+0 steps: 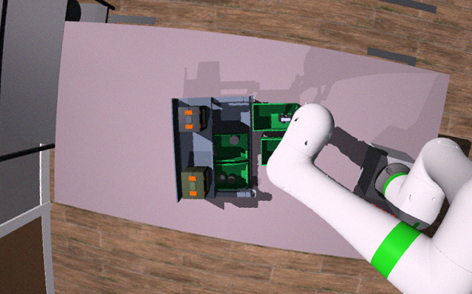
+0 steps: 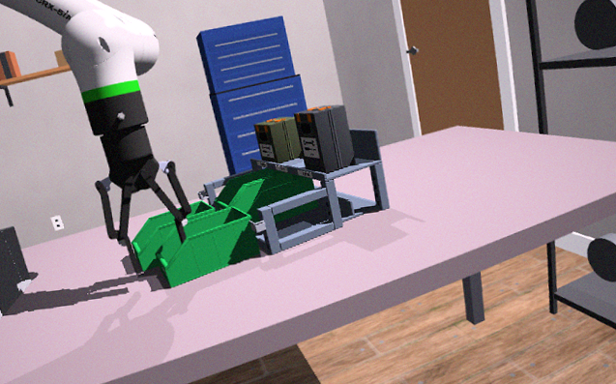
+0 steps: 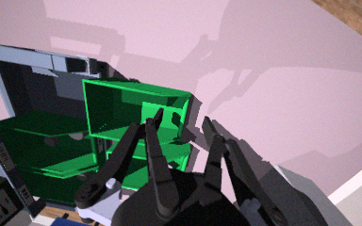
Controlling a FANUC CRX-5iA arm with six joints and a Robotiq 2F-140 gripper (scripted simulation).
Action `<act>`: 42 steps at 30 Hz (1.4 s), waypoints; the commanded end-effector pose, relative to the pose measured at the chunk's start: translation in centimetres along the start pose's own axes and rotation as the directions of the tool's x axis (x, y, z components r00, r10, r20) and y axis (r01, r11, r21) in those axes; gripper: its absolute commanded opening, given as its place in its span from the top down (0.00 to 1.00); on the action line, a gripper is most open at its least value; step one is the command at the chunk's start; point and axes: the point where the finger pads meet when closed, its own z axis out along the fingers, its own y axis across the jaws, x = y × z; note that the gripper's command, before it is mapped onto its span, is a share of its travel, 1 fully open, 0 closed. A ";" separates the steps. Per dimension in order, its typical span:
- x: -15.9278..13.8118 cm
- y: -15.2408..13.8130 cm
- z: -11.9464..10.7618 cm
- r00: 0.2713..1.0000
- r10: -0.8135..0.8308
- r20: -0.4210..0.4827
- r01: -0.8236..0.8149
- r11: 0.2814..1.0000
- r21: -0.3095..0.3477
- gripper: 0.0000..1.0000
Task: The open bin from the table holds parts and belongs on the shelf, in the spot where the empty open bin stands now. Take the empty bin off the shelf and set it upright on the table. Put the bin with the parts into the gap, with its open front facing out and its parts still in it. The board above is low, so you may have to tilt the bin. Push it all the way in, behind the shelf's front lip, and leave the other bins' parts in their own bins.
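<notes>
Half-open, holding nothing, the black two-finger gripper [image 2: 148, 230] should straddle the green plastic bin's [image 2: 205, 247] front wall squarely before closing.

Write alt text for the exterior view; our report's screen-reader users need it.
A white robot arm holds its open black gripper over two green bins on a pink table, one finger inside a bin and one outside. Beside them, a low grey shelf holds more green bins, with two dark boxes on top.
</notes>
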 end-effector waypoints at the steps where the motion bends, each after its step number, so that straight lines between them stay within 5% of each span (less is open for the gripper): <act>1: 0.0 -0.1 -0.1 1.000 0.000 -0.001 0.000 1.000 0.001 0.38; 20: 0.0 -0.1 -1.8 1.000 0.000 -0.001 0.000 1.000 0.001 0.38; 42: 0.0 0.0 -6.5 1.000 0.000 -0.001 0.000 1.000 0.001 0.38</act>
